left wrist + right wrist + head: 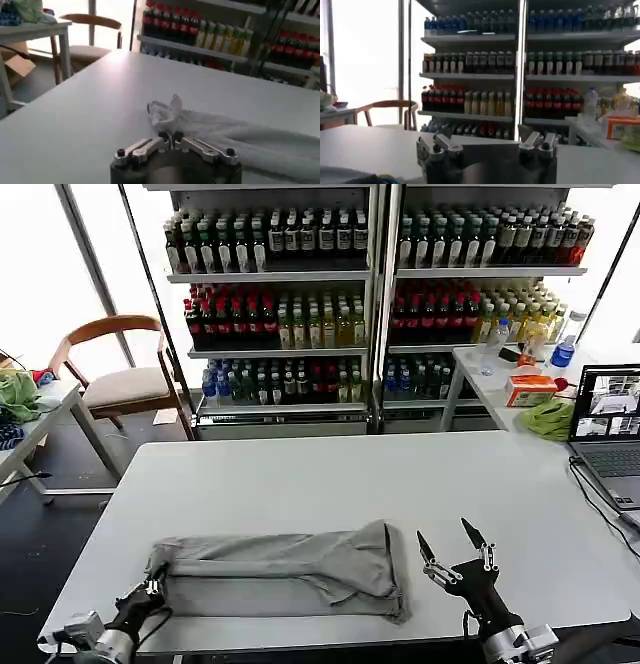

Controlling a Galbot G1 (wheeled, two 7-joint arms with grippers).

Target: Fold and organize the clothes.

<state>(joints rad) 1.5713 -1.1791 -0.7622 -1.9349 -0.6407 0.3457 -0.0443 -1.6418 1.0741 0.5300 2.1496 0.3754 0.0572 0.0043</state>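
Observation:
One light grey shirt [290, 569] lies folded into a long band across the near part of the white table [330, 474]. My left gripper [150, 592] sits at the band's left end, low over the table. In the left wrist view its fingers meet, and the left gripper [170, 137] is shut on the bunched, raised end of the shirt [235, 132]. My right gripper [450, 549] stands open just right of the band's right end, fingers tilted up and apart from the cloth. The right wrist view shows the right gripper [487, 142] spread wide with nothing between its fingers.
A laptop [610, 419] with its cable sits at the table's right edge. On a side table behind it lie a bright green cloth [548, 419] and an orange box [530, 389]. Bottle shelves [290, 294] line the back and a wooden chair [120, 379] stands far left.

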